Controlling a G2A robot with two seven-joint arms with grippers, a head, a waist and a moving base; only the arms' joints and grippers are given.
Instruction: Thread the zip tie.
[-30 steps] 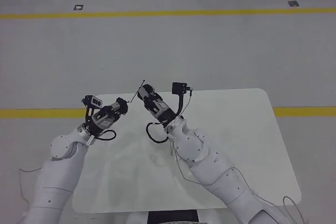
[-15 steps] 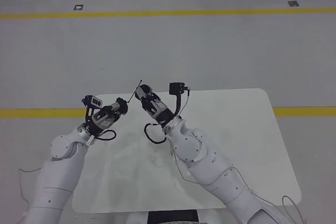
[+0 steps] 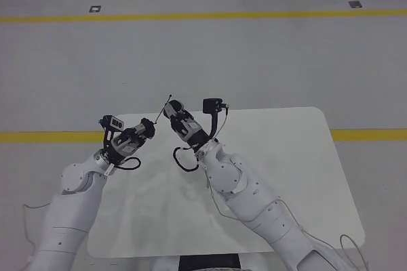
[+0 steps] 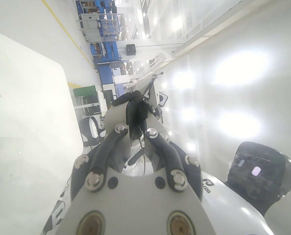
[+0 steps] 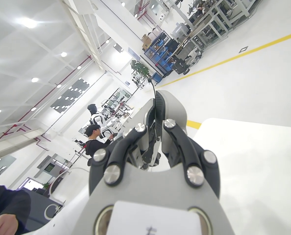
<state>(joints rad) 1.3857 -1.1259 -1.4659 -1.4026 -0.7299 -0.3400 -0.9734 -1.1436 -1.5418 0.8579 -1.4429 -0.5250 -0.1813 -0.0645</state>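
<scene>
Over the far left corner of the counter (image 3: 292,142), both hands hang close together. Right hand (image 5: 157,103) pinches the zip tie (image 5: 152,86), its thin tip poking free, likely for feeding. Left hand (image 4: 135,100) is closed too, seemingly on the tie's head end, held facing that tip.

Bright, even overhead lighting from ceiling lamps (image 5: 29,23). Heavy bloom and haze across left wrist view, table (image 3: 292,169) near blown-out white. Fisheye bending at wrist-view edges.
</scene>
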